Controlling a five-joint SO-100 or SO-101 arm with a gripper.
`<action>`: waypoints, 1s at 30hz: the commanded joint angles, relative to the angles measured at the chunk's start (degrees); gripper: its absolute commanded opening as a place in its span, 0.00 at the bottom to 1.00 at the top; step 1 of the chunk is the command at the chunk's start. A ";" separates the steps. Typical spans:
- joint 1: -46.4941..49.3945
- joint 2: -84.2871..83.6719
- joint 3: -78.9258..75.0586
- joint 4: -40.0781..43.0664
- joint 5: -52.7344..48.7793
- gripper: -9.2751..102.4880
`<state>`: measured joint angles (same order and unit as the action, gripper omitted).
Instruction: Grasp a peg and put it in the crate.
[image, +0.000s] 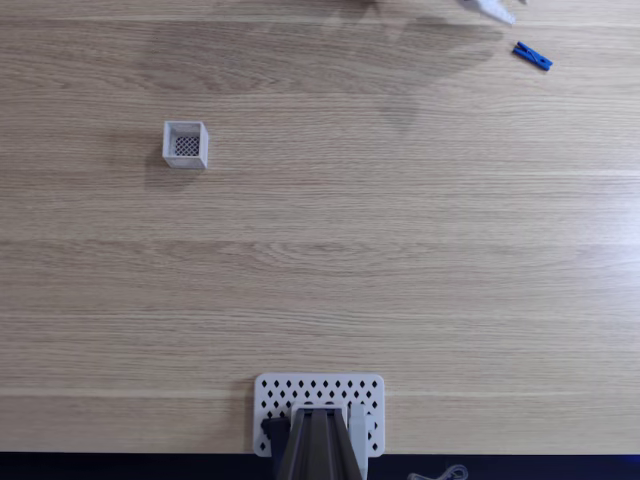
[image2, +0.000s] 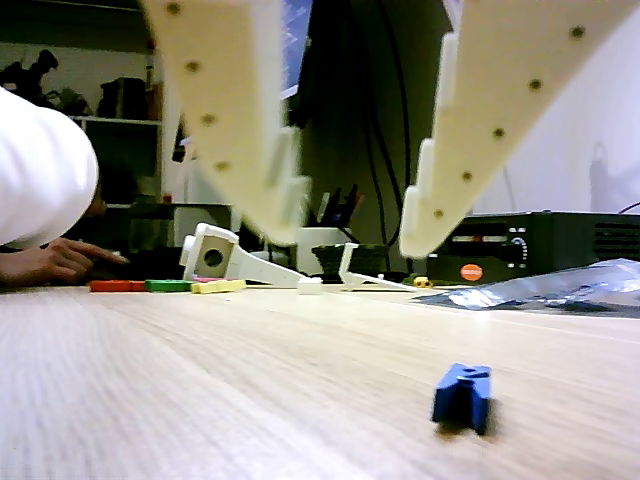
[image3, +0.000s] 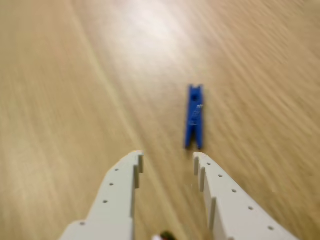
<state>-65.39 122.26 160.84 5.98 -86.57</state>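
Note:
The blue peg (image: 532, 55) lies flat on the wooden table at the far right corner in the fixed view. My gripper (image: 490, 8) shows as a white tip at the top edge, just up-left of the peg. In the wrist view the peg (image3: 194, 116) lies lengthwise just beyond the gap of my open gripper (image3: 168, 157), slightly toward the right finger. In the other view the gripper (image2: 352, 240) hangs open above the table, with the peg (image2: 462, 395) lower right of it, untouched. The white crate (image: 185, 145) with a dark mesh bottom stands far to the left.
A white perforated plate (image: 320, 400) holds a dark post at the table's near edge. In the other view a person's white sleeve (image2: 40, 170) and hand (image2: 50, 262) rest at the left, with coloured blocks (image2: 165, 286), a white part (image2: 230, 262) and a foil bag (image2: 560, 285) behind.

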 joint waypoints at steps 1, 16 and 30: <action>1.49 -2.72 -6.68 -3.25 -0.88 0.26; 2.29 -23.47 -15.82 -11.25 -0.79 0.25; 2.02 -31.46 -19.78 -11.78 -0.26 0.06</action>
<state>-63.46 90.44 143.35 -5.36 -87.63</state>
